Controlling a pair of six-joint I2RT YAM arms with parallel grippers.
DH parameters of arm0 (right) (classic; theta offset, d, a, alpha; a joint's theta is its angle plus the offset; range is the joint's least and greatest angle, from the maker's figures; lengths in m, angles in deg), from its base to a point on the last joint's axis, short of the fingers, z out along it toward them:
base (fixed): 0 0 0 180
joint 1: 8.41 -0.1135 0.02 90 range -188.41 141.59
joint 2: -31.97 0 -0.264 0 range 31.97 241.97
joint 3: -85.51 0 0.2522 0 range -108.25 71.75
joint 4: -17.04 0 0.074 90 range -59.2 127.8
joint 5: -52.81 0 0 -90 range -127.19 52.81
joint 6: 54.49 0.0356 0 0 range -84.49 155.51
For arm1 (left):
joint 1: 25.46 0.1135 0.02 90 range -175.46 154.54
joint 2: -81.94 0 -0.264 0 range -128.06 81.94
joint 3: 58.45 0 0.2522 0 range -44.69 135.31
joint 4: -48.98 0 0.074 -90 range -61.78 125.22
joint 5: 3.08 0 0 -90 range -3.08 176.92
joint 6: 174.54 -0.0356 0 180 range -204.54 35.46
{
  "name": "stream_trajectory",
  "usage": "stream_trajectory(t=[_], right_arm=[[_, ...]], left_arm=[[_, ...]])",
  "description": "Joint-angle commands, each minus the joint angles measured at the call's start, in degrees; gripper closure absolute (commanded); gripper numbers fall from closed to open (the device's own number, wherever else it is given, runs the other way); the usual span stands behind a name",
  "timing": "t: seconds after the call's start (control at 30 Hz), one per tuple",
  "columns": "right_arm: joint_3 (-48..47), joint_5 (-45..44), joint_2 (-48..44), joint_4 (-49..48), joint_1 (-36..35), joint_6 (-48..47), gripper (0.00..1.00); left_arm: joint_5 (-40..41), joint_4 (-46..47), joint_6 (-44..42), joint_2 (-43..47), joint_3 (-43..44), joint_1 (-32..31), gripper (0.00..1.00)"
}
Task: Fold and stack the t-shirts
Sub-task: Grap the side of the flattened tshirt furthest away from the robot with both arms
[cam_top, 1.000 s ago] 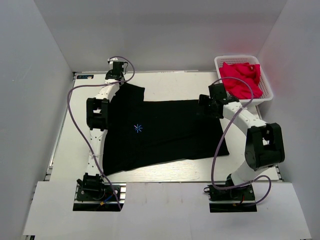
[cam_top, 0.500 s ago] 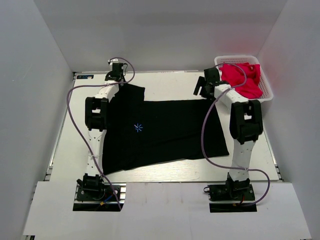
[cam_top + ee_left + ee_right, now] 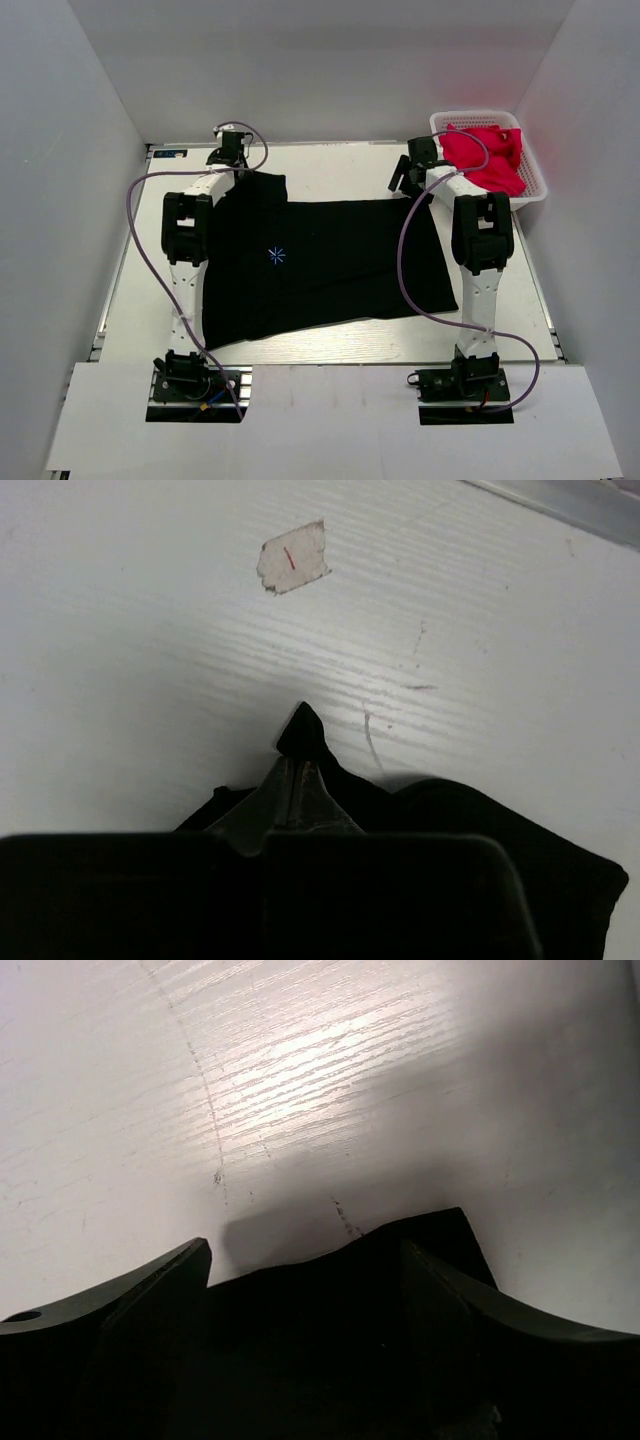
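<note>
A black t-shirt (image 3: 330, 265) with a small light-blue starburst (image 3: 276, 256) lies spread flat on the white table. My left gripper (image 3: 230, 160) is at the shirt's far left corner. In the left wrist view it (image 3: 296, 765) is shut on a pinched tip of the black cloth (image 3: 302, 730), low over the table. My right gripper (image 3: 405, 180) is at the shirt's far right corner. In the right wrist view it (image 3: 305, 1255) is open, its two fingers astride the cloth corner (image 3: 440, 1235), with nothing gripped.
A white basket (image 3: 470, 114) holding red cloth (image 3: 490, 155) stands at the far right of the table, next to the right arm. A scrap of tape (image 3: 292, 558) is stuck on the table beyond the left gripper. White walls enclose the table (image 3: 330, 345).
My right arm has swung from over the shirt's right side to its far right corner, and the arm now stretches straight forward. The left gripper has barely moved.
</note>
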Motion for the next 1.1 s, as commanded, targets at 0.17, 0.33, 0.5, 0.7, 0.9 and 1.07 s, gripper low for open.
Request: stream_trajectory(t=[0.17,0.33,0.5,0.7,0.9,1.07], right_arm=[[3.14,-1.84,-0.83,3.96,-0.62,-3.25,0.35],[5.41,-1.83,-1.0,5.73,-1.06,-3.6,0.59],[7.01,-1.48,-2.06,3.44,-1.67,-5.36,0.96],[6.38,-1.48,-6.96,-0.15,-1.93,-7.64,1.0],[16.4,-1.3,-17.42,-7.63,-2.72,-8.0,1.0],[23.43,-2.01,-22.08,-9.13,-2.9,-7.21,1.0]], left_arm=[[-0.45,0.4,1.83,8.97,-7.23,0.21,1.0],[-1.07,0.93,1.83,9.51,-8.02,0.21,1.0],[-2.12,-0.38,1.83,10.55,-7.5,0.21,1.0],[-2.12,-1.7,2.45,17.74,-12.04,0.21,1.0],[-2.12,4.27,7.45,32.77,-32.75,-0.4,1.0],[-6.69,6.73,13.07,44.03,-47.71,-0.93,1.0]])
